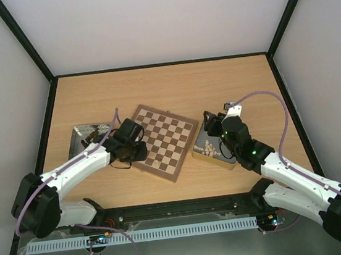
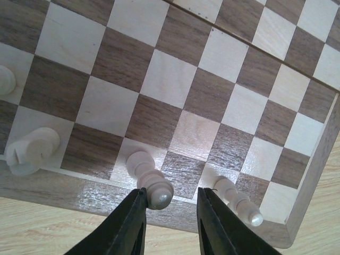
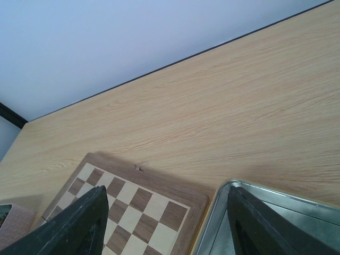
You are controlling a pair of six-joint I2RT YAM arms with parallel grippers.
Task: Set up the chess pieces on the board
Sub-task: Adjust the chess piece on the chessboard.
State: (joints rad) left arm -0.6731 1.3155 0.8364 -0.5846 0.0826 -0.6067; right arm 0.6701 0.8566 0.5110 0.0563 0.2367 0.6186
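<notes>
The board (image 1: 171,133) lies at an angle in the middle of the table. My left gripper (image 1: 137,150) hangs over its near-left edge. In the left wrist view a cream piece (image 2: 151,180) stands on a pale edge square of the board (image 2: 159,79). Its head is between the fingers of my left gripper (image 2: 172,191), touching the left finger, with a gap to the right one. Two more cream pieces (image 2: 239,202) (image 2: 32,151) (image 2: 5,79) stand along that edge, and a third one row in. My right gripper (image 3: 169,194) is open and empty above the board's corner (image 3: 133,202).
A metal tin (image 1: 196,151) holding cream pieces (image 1: 210,147) sits right of the board, its rim (image 3: 228,212) under my right gripper (image 1: 211,125). A silver tray (image 1: 81,138) with dark pieces lies left of the board. A black frame borders the table.
</notes>
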